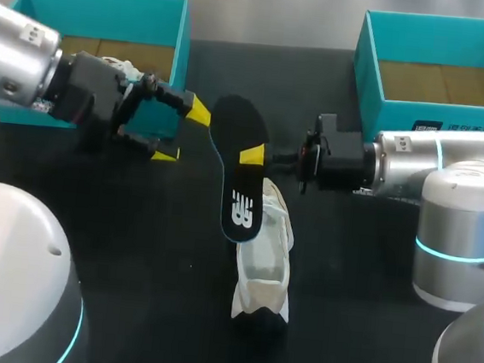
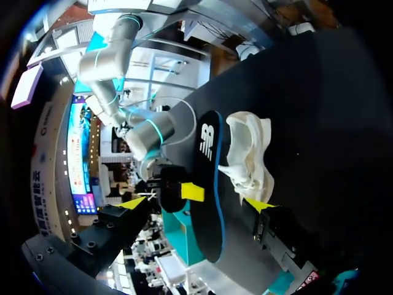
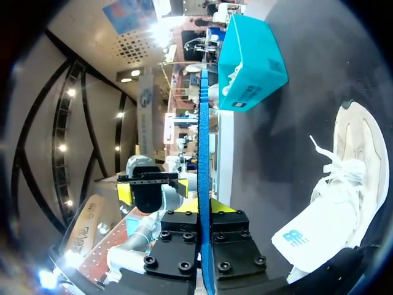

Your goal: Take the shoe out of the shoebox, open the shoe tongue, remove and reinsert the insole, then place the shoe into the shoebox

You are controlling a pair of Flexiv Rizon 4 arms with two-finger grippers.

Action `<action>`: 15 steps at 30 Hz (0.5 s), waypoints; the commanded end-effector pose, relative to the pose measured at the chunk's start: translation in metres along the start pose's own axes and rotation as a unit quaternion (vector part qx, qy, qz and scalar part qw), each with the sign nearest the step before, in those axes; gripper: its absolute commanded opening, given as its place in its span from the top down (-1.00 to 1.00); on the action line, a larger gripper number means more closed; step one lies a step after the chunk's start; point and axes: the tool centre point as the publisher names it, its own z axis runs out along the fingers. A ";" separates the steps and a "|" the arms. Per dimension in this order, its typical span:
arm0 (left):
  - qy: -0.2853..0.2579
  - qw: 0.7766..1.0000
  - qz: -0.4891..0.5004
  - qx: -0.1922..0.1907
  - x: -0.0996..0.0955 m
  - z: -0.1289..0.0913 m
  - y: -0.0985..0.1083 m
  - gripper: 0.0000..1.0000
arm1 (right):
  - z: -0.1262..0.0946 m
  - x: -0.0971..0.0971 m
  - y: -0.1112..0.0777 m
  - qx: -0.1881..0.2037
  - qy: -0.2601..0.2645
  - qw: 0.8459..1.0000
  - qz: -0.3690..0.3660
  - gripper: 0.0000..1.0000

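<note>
Black table [image 1: 128,291]: insole [image 1: 236,168] held above the shoe [image 1: 266,270]

One white shoe lies on the table between two teal boxes, the left shoebox [image 1: 105,1] and the right shoebox [image 1: 369,65]. The right gripper [image 1: 257,155] pinches the one black insole over it, likely for reinsertion. The left gripper [image 1: 182,130] hangs spread and empty.

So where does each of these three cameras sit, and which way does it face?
Head view: above and behind the robot, looking down on the table; shows left gripper open, right gripper holding the insole.
Left wrist view: on the left wrist, looking along its fingers at insole, shoe and right gripper.
Right wrist view: on the right wrist, looking along the clamped insole toward the left gripper.
Shared: all three show insole and shoe.
</note>
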 end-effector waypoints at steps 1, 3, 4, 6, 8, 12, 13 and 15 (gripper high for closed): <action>0.094 0.995 -0.012 0.013 -0.025 0.001 0.019 -1.00 | 0.003 0.000 0.000 -0.001 -0.001 1.000 0.000 1.00; 0.136 0.990 -0.022 0.019 -0.029 0.003 0.029 -1.00 | 0.003 0.000 0.000 -0.001 -0.001 1.000 0.000 1.00; 0.147 0.989 -0.019 0.019 -0.031 0.004 0.034 -1.00 | 0.003 0.000 0.000 -0.001 -0.001 1.000 0.000 1.00; 0.193 0.981 -0.026 0.020 -0.035 0.003 0.043 -1.00 | 0.003 0.000 0.000 -0.001 -0.001 1.000 0.000 1.00; 0.233 0.972 -0.034 0.023 -0.038 0.004 0.048 -1.00 | 0.003 0.000 0.000 -0.001 -0.001 1.000 0.000 1.00; 0.286 0.957 -0.042 0.032 -0.040 0.010 0.055 -1.00 | 0.003 0.000 0.000 -0.001 -0.001 1.000 0.000 1.00; 0.303 0.952 -0.042 0.031 -0.041 0.012 0.056 -1.00 | 0.003 0.000 0.000 -0.001 -0.001 1.000 0.000 1.00; 0.336 0.940 -0.043 0.040 -0.043 0.019 0.058 -1.00 | 0.003 0.000 0.000 -0.001 -0.001 1.000 0.000 1.00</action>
